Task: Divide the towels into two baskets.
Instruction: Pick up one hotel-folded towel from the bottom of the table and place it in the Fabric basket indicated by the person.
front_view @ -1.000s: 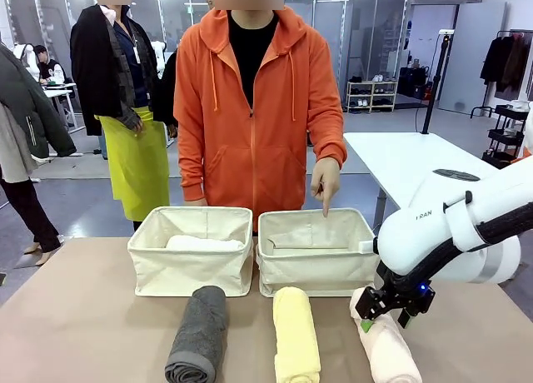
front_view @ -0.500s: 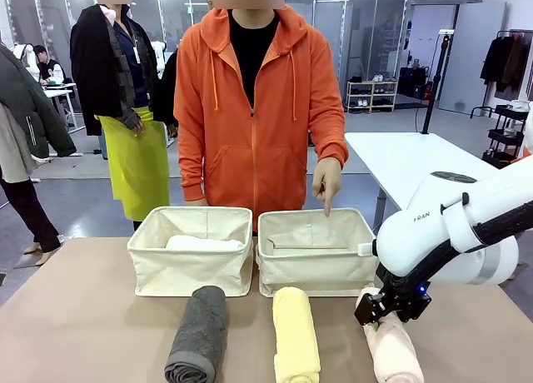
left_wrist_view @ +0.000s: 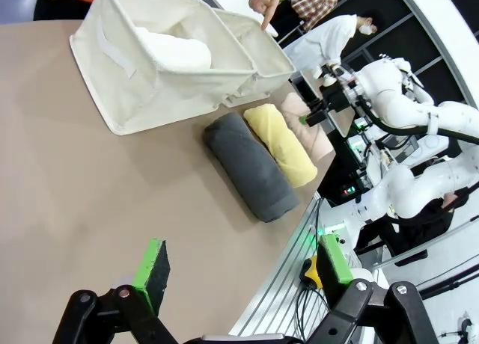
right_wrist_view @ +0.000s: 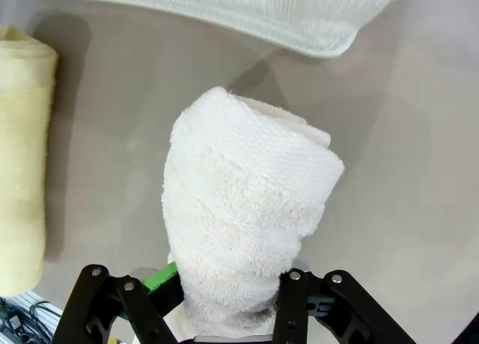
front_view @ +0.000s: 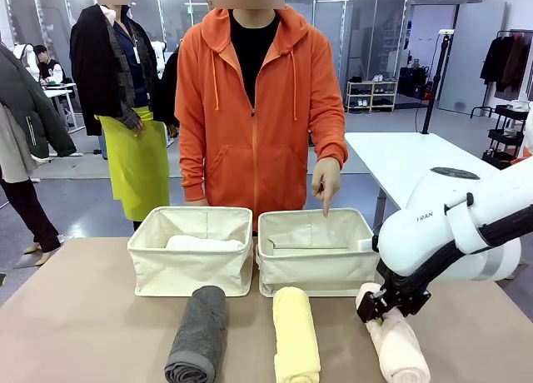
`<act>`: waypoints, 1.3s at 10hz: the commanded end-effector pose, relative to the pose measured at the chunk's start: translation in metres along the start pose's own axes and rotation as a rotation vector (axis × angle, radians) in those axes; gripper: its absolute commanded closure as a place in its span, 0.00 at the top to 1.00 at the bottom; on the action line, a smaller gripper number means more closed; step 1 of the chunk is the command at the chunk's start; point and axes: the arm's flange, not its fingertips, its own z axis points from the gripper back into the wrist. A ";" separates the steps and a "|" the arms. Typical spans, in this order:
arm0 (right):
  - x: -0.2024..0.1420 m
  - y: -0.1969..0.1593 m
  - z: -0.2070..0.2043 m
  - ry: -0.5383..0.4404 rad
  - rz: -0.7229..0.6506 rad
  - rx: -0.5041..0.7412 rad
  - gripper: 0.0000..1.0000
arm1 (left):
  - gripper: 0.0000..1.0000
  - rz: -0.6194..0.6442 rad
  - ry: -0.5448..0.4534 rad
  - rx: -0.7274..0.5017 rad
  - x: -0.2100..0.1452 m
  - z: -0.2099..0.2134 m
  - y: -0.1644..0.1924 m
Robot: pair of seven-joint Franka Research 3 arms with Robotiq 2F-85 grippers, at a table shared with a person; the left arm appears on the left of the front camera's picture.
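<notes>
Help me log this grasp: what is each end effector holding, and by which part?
The right end effector is shut on the peach-pink towel, near its far end. The left end effector is open and empty.

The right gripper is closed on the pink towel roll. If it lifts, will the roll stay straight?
Probably it bends: the pink towel roll is soft terry, and the right gripper is shut near one end, so the free part would likely droop. Being fluffy, it seems light for its size. Its layers might loosen, as nothing visibly binds them.
</notes>
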 end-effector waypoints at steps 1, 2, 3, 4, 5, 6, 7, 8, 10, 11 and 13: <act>-0.049 0.015 0.059 -0.078 0.064 -0.026 0.03 | 1.00 -0.002 0.003 -0.012 -0.001 0.004 -0.003; -0.042 0.022 0.089 -0.128 0.113 -0.037 0.03 | 1.00 -0.002 0.003 -0.012 -0.001 0.004 -0.003; -0.038 0.024 0.102 -0.155 0.150 -0.033 0.03 | 1.00 -0.002 0.003 -0.012 -0.001 0.004 -0.003; -0.037 0.027 0.115 -0.182 0.254 0.003 0.03 | 1.00 -0.002 0.003 -0.012 -0.001 0.004 -0.003; -0.035 0.029 0.122 -0.226 0.381 -0.006 0.03 | 1.00 -0.002 0.003 -0.012 -0.001 0.004 -0.003; -0.035 0.031 0.127 -0.241 0.492 -0.012 0.03 | 1.00 -0.002 0.003 -0.012 -0.001 0.004 -0.003; -0.034 0.032 0.129 -0.242 0.573 -0.028 0.03 | 1.00 -0.002 0.003 -0.012 -0.001 0.004 -0.003; -0.035 0.032 0.131 -0.272 0.593 -0.050 0.03 | 1.00 -0.002 0.003 -0.012 -0.001 0.004 -0.003; -0.028 0.042 0.140 -0.222 0.474 -0.032 0.03 | 1.00 -0.002 0.003 -0.012 -0.001 0.004 -0.003; -0.028 0.042 0.140 -0.222 0.474 -0.032 0.03 | 1.00 -0.002 0.003 -0.012 -0.001 0.004 -0.003; -0.027 0.038 0.139 -0.222 0.516 -0.032 0.35 | 1.00 -0.002 0.003 -0.012 -0.001 0.004 -0.003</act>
